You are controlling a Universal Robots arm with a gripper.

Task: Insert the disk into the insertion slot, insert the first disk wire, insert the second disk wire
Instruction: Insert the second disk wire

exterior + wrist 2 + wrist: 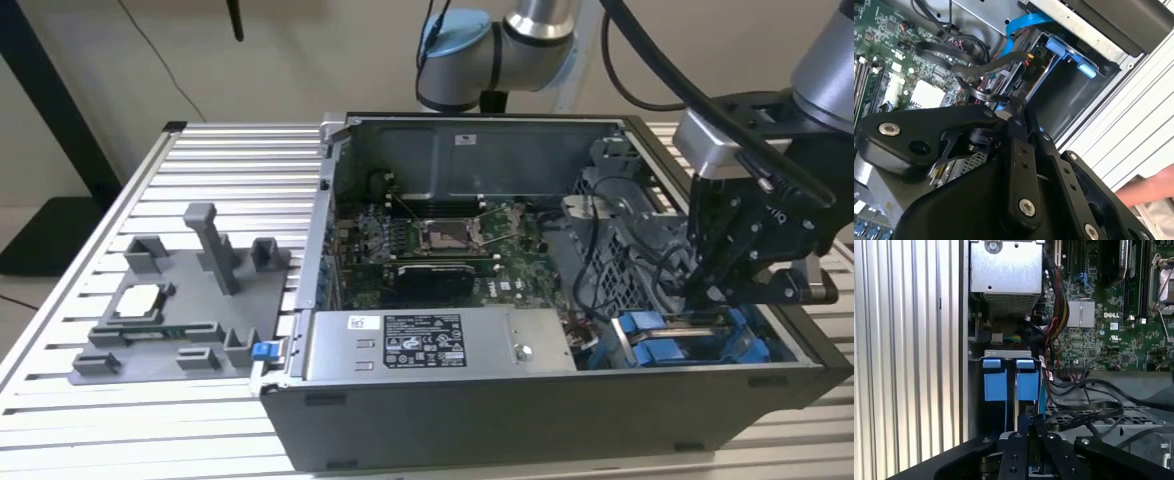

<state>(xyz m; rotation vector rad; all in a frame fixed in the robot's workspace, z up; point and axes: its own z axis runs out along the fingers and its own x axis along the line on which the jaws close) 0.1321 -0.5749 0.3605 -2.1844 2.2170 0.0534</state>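
A ribbed metal table (80, 420) carries the open case (534, 410). The gripper (707, 290) hangs over the blue-fitted slot (1009, 380) at its near right; jaws together, apparently pinching a thin, limp wire (989, 65) best held by its plug.

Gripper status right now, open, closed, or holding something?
Gripper: down in the computer case's drive bay by the blue fittings; shut; whether holding something, it cannot be told.

pale beige wall (174, 50) behind; ribbed aluminium table (200, 170); dark floor mat (47, 235) beside it.
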